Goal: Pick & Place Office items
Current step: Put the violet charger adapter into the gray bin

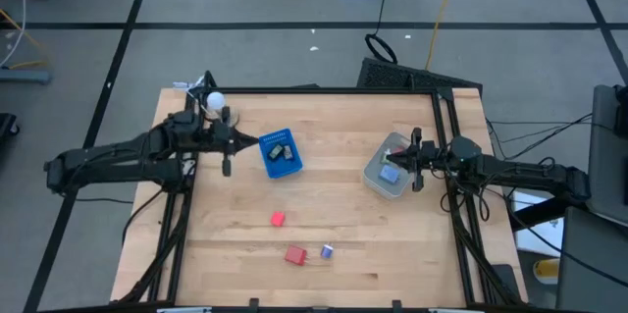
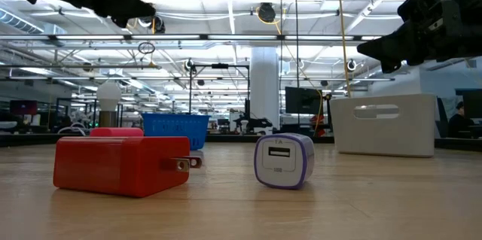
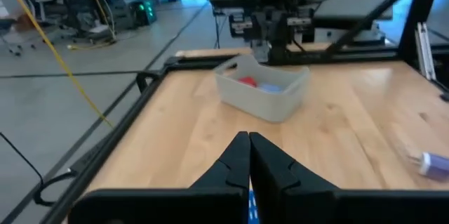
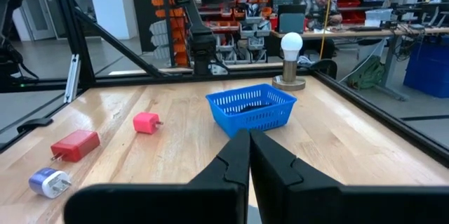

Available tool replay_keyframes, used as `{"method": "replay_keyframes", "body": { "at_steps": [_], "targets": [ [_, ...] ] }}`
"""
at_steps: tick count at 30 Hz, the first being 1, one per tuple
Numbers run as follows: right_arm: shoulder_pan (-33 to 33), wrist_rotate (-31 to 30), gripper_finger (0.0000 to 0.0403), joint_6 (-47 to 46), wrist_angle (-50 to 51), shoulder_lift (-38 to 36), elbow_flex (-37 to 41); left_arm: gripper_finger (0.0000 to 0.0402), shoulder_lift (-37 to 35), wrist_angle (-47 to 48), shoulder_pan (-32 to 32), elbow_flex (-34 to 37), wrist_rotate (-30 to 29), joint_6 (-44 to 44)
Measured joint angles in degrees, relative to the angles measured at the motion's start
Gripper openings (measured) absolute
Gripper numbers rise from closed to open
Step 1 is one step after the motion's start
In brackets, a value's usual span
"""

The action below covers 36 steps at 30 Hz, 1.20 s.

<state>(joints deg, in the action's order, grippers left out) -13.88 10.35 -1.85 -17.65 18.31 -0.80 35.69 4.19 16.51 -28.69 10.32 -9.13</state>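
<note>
On the left, the left gripper (image 1: 238, 141) hangs above the table just beside the blue basket (image 1: 280, 153), jaws pinched fully together with nothing between them. Inside that basket lie two dark items (image 1: 278, 148); what they are is too small to tell. My read: a drop into the basket looks finished, and the left arm is free for another pick.

Moving toward the middle, three office items sit loose on the wood: the small red cube charger (image 1: 278, 219), the larger red charger (image 1: 294, 255) with its prongs out, and the purple-and-white charger (image 1: 327, 251) just beside it. The next move, I judge, calls for opening the jaws, coming down over one of these three and squaring up on its flat sides.

Over to the right, the grey bin (image 1: 374, 175) holds one red piece (image 3: 246, 81) and one blue piece (image 3: 270, 88). The right gripper (image 1: 398, 157) hovers over the bin, jaws closed and empty.
</note>
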Motion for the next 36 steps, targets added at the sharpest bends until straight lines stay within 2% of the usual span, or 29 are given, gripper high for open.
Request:
{"method": "replay_keyframes", "body": {
  "at_steps": [10,14,21,26,30,36],
  "targets": [
    [0.01,0.0,0.0004,0.2,0.39,0.0,-0.02,0.0002,-10.77,4.14,-0.71,0.26,-1.4,3.29],
    [-0.01,0.0,0.0004,0.11,0.37,0.0,-0.01,0.0001,-15.91,2.6,-2.56,3.29,-2.05,4.33],
    [0.0,-0.01,0.0004,0.01,0.12,0.0,-0.02,0.0002,-24.11,1.42,-5.2,11.9,-11.1,5.18],
    [-0.01,-0.02,0.0004,-0.29,-0.05,0.0,-0.01,0.0002,-28.4,-8.53,-5.98,18.39,-5.69,4.01],
    [-0.01,0.0,0.0004,-0.43,-0.05,0.01,-0.02,0.0001,-31.27,-8.59,-5.0,21.35,-8.84,5.05],
    [0.0,0.0,0.0004,-0.44,0.01,0.0,-0.01,0.0001,-33.12,-6.48,-3.75,23.84,-8.85,6.82]
  ]
}}
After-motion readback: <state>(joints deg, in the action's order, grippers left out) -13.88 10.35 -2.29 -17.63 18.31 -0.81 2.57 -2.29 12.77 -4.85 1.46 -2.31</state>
